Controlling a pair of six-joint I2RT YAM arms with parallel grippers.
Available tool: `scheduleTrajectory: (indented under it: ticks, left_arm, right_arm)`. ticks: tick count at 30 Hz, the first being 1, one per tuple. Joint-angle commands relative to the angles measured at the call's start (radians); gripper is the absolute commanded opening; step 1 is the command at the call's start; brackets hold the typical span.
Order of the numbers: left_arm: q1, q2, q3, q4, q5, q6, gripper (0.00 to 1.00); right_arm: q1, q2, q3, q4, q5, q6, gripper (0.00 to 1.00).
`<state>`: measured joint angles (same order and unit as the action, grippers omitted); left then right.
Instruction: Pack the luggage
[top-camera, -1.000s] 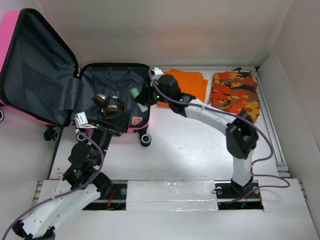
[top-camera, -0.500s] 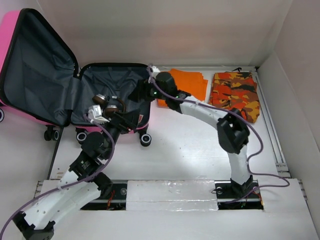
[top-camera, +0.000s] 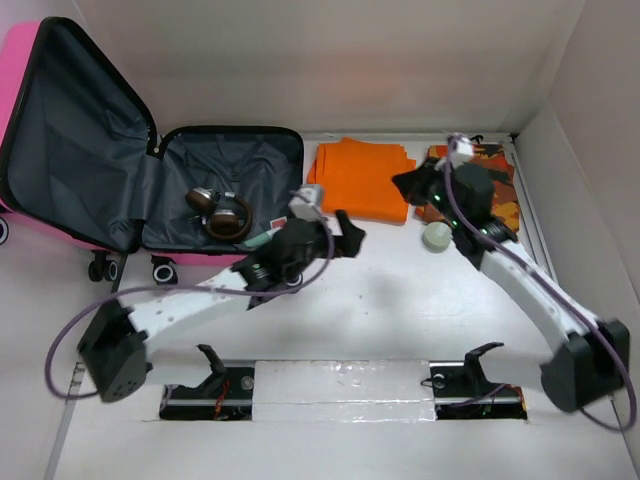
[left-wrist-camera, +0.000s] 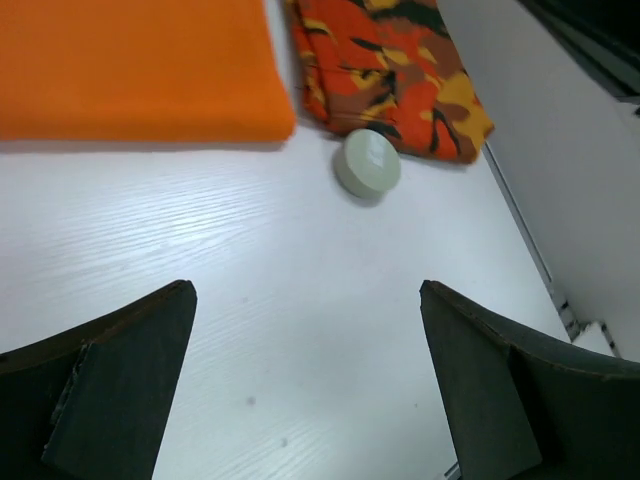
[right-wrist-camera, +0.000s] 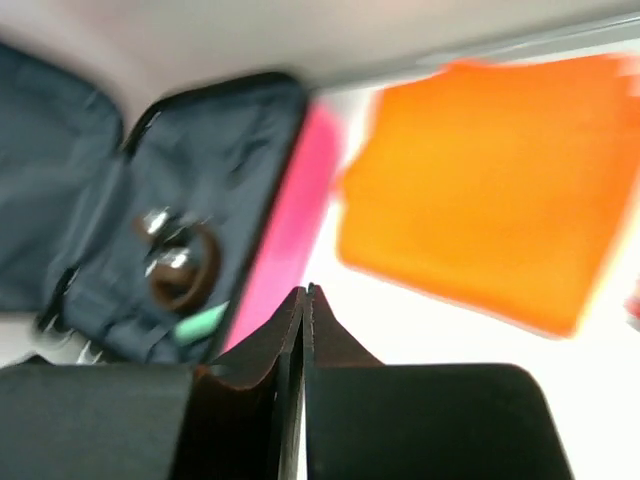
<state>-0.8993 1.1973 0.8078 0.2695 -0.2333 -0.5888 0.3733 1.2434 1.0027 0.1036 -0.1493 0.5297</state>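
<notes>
The table under the left claw is white and matt, with a few small dark specks. Ahead of it lie a matt orange cloth, a camouflage cloth and a smooth pale disc. The suitcase has a glossy pink shell and a creased dark cloth lining.

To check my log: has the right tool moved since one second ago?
Yes. The right tool moved right. It was by the luggage, left of the orange cloth; now it is at that cloth's right edge.
</notes>
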Motion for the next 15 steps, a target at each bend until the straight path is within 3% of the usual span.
scheduleTrajectory:
  ticks: [1,2,6,7,8,10,15]
  left_arm:
    - [-0.094,0.181,0.195,0.053,-0.011,0.110,0.90]
    - [-0.104,0.235,0.232,0.063,0.003,0.121,0.90]
    - [-0.113,0.487,0.411,0.074,0.089,0.150,0.91]
    - [-0.113,0.536,0.453,0.063,0.104,0.162,0.92]
    - [-0.113,0.632,0.490,0.063,0.135,0.175,0.92]
    - [-0.122,0.724,0.606,0.048,0.149,0.216,0.93]
    - [-0.159,0.991,0.856,-0.022,0.137,0.280,0.97]
  right_arm:
    - [-0.036,-0.214,-0.081,-0.086,0.204,-0.040,0.06]
    - [-0.065,-0.255,-0.116,-0.111,0.271,-0.040,0.09]
    - [-0.131,-0.416,-0.148,-0.246,0.391,-0.010,0.49]
    - [-0.142,-0.467,-0.148,-0.272,0.411,-0.010,0.65]
    - [-0.154,-0.488,-0.148,-0.316,0.428,-0.001,0.71]
    - [-0.197,-0.524,-0.122,-0.347,0.429,-0.011,0.80]
    - [-0.273,-0.526,-0.059,-0.381,0.295,-0.046,0.84]
